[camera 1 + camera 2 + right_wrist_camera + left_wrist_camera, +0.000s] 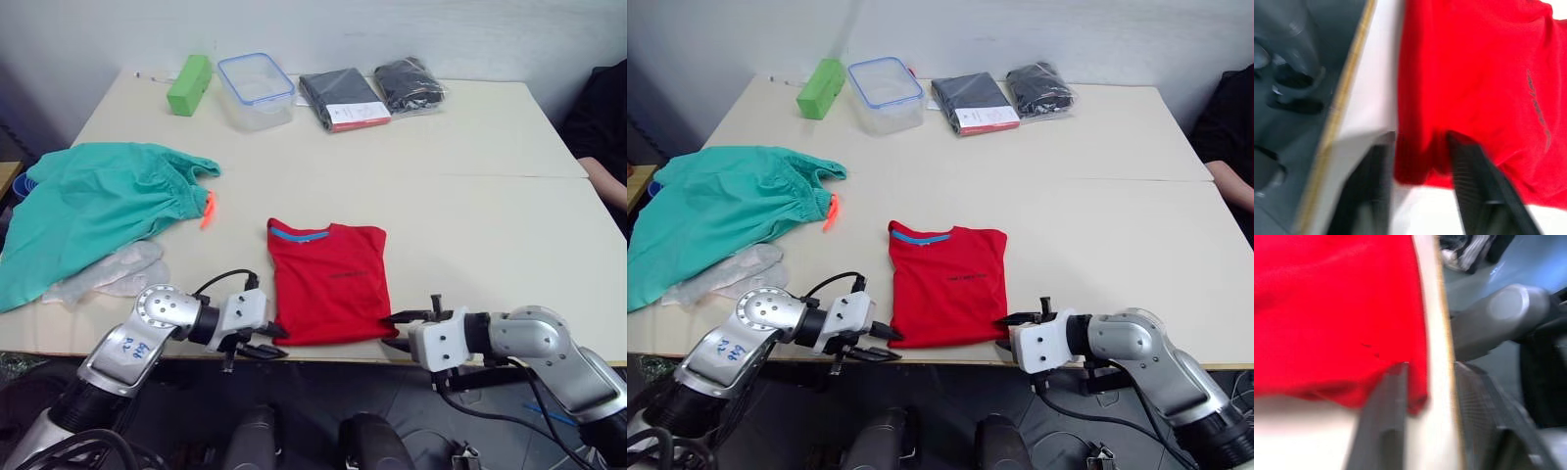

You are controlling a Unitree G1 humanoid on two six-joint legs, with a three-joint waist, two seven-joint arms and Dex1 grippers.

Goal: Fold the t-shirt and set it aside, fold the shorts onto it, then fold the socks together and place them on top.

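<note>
Bench (490,225) right half: bare, open passage.
Left side: shorts (93,201) and socks (113,274) in the way.
Far edge: green block (190,84), clear container (256,90), two dark packets (343,98).

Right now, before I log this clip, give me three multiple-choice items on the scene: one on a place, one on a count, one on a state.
1. Where do the socks lie?
A. Against the near edge of the shorts
B. On the t-shirt
C. Inside the clear plastic container

2. How many dark packaged items lie at the table's far edge?
A. One
B. Two
C. Four

3. What state is the t-shirt in?
A. Spread out full
B. Bunched in a heap
C. Folded to a narrow rectangle, collar showing

Answers:
1. A, the grey socks rest beside the teal shorts on the robot's left.
2. B, two dark packs sit side by side.
3. C, with the left hand and right hand open at its near corners.
</note>
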